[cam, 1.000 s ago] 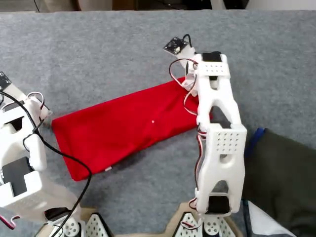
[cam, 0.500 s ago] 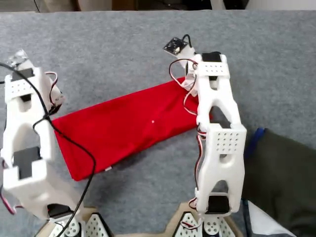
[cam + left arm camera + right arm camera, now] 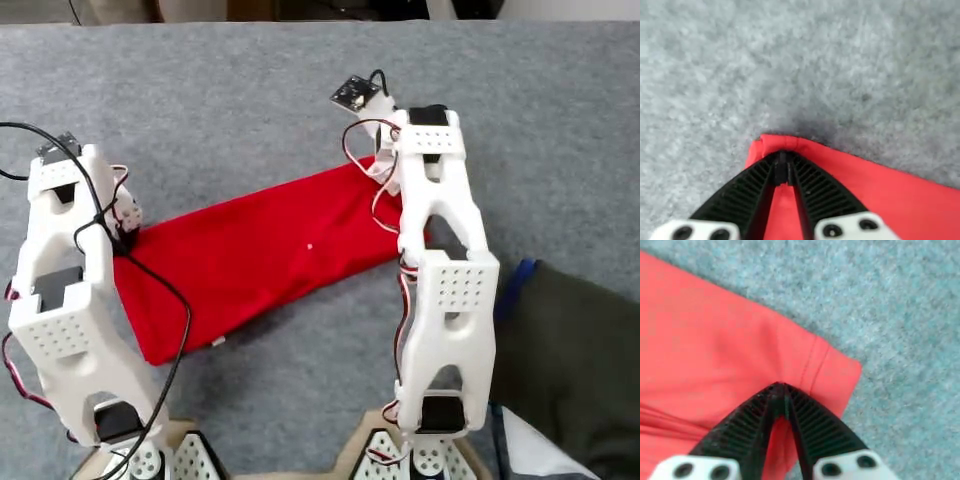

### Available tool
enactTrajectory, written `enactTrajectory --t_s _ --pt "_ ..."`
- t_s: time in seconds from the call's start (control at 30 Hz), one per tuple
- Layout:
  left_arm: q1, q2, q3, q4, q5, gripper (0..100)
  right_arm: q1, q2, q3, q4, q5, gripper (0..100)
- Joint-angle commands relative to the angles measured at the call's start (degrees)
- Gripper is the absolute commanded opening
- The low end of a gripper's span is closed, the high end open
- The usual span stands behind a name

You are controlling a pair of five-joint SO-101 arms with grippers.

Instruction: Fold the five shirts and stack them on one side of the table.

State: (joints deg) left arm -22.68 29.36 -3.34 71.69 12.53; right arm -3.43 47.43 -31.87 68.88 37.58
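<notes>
Red shirt (image 3: 250,260) lies as a long folded strip, slanted across the middle of the grey table (image 3: 200,90). Dark garment (image 3: 580,360) sits at the table's right edge, apart from the strip. Left gripper (image 3: 783,159) rests closed on the far corner of the strip's left end, cloth bunched at its tips. Right gripper (image 3: 780,388) is pinched on the hemmed corner at the opposite end. Assessment: crosswise fold in hand, only the right end secured. Next move calls for lifting one end and laying it over the other, edges aligned.

Red shirt (image 3: 250,260), flecked grey table cover (image 3: 200,100), black ribbed left claw (image 3: 784,169), right claw (image 3: 781,392)
</notes>
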Motion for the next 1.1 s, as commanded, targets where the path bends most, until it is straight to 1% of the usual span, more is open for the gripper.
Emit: enactTrajectory --t_s 0.0,0.2,0.27,0.4,0.53,0.67,0.77,0.83,0.93,1.07 --pt "-3.69 0.31 -3.08 -2.90 -2.37 2 0.31 0.13 -2.68 -0.53 0.88 0.5" --pt "-4.22 0.31 -2.90 -3.96 -5.89 2 0.22 0.13 -2.59 -0.26 2.02 0.5" --pt "-3.96 0.13 -2.81 -3.78 -6.07 2 0.22 0.13 -2.59 -0.26 2.02 0.5" --pt "-2.46 -0.22 -4.92 -0.62 -6.95 2 0.22 -0.13 -2.59 -0.26 1.67 0.5" --pt "-0.79 -2.07 -12.13 10.37 -12.13 2 0.40 -4.70 -4.00 1.14 -2.20 0.5" --pt "-2.29 -4.70 -20.66 21.54 -14.77 3 0.48 -12.35 -0.75 1.32 -5.01 0.5" --pt "-3.96 -5.05 -24.62 28.31 -18.55 11 0.48 -18.07 3.47 0.97 -5.01 0.5" --pt "-4.66 -5.49 -22.68 29.19 -20.75 15 0.57 -22.20 5.58 0.97 -5.01 0.5" --pt "-4.40 -5.41 -16.62 29.19 -22.95 16 2.33 -28.35 8.92 0.62 -4.92 0.5" --pt "-3.87 -5.58 -8.70 27.34 -26.64 15 7.25 -33.54 14.55 -5.10 -4.66 0.6"
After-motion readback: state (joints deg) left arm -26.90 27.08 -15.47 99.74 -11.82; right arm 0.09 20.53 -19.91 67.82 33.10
